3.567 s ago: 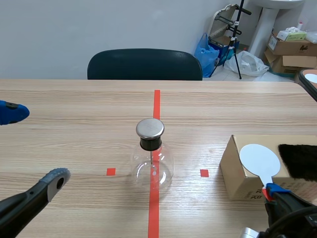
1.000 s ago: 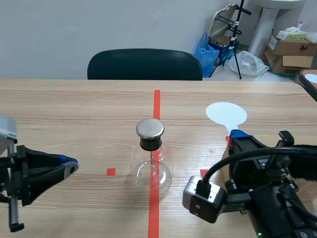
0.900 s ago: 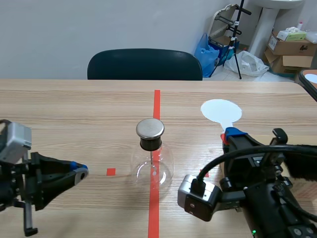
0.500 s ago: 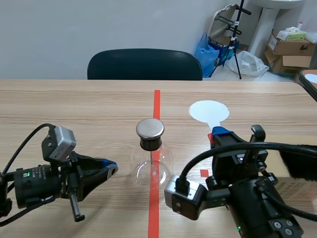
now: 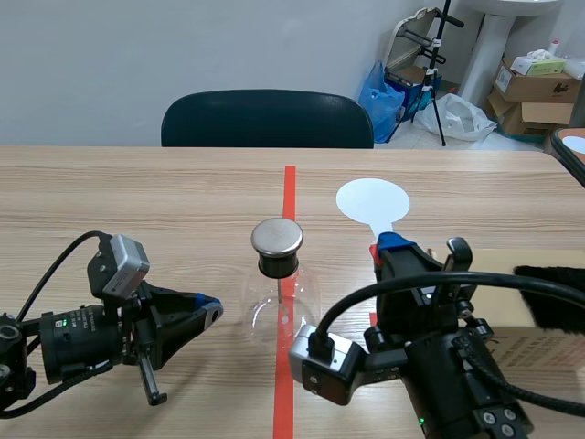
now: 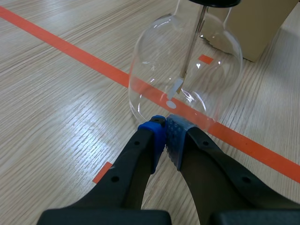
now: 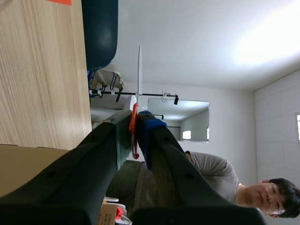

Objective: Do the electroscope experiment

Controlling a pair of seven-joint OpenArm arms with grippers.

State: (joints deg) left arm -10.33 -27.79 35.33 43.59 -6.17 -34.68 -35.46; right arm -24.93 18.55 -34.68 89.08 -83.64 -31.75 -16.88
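The electroscope, a round glass flask (image 5: pixel 281 309) with a black neck and a flat metal cap (image 5: pixel 277 236), stands on the red tape line at the table's middle. My left gripper (image 5: pixel 208 311) lies low at its left, shut on nothing. In the left wrist view the shut tips (image 6: pixel 165 129) sit right at the flask's (image 6: pixel 187 79) base, and a thin rod with foil shows inside. My right gripper (image 5: pixel 393 247) is raised to the right of the cap and shut on the orange handle of a white disc paddle (image 5: pixel 372 200). The paddle (image 7: pixel 139 70) shows edge-on between the right fingers (image 7: pixel 134 119).
A cardboard box (image 5: pixel 539 274) with a black fur patch (image 5: pixel 553 297) on top stands at the right. A dark chair (image 5: pixel 267 119) is behind the far edge. The box (image 6: pixel 253 23) also lies to the right of the flask. A person (image 7: pixel 211 173) appears off to the side.
The right arm carried the paddle left, toward the flask's cap. The left arm shut its open gripper and moved down and right until the tips reached the flask's base.
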